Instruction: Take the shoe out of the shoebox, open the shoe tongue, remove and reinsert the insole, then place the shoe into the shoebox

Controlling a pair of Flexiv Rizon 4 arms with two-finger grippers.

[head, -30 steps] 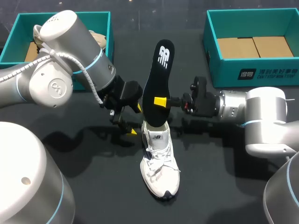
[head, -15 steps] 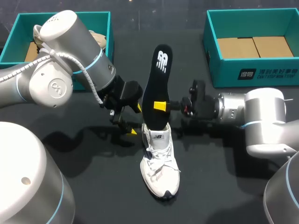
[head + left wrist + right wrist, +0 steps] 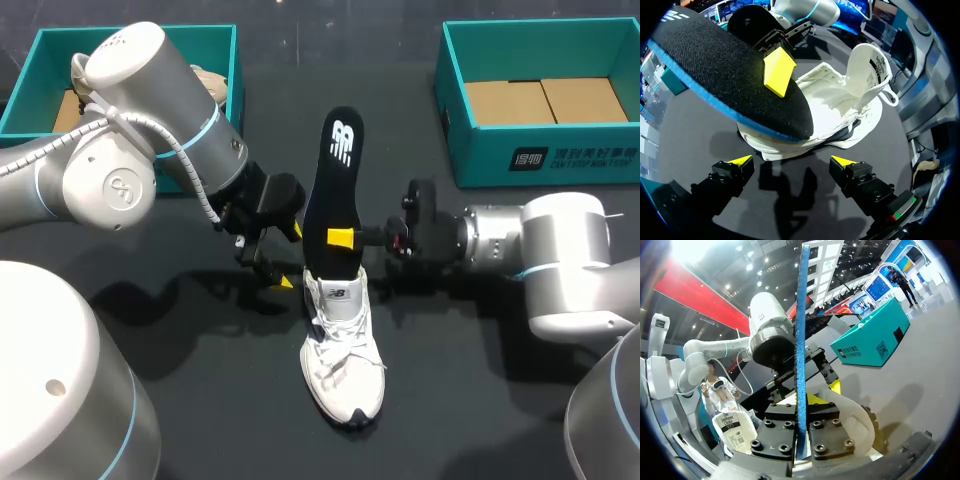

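A white sneaker (image 3: 343, 350) lies on the black table, its toe toward the front edge. A black insole (image 3: 335, 185) stands nearly upright with its lower end in the shoe's opening. My right gripper (image 3: 345, 238) is shut on the insole's lower half, one yellow tip showing on the near face. In the right wrist view the insole's blue edge (image 3: 801, 340) rises from between the shut fingers (image 3: 827, 432). My left gripper (image 3: 290, 257) stands open just left of the shoe's heel, holding nothing. In the left wrist view the insole (image 3: 730, 80) and the shoe (image 3: 840, 105) lie ahead of my open left gripper (image 3: 792, 161).
A teal shoebox (image 3: 540, 160) with a cardboard floor stands at the back right. A second teal box (image 3: 40, 60) sits at the back left, partly behind my left arm (image 3: 150, 120). Bare table lies in front of the shoe.
My right gripper has come down and slightly left, lowering the insole further into the shoe's opening. My left arm and the shoe have not moved.
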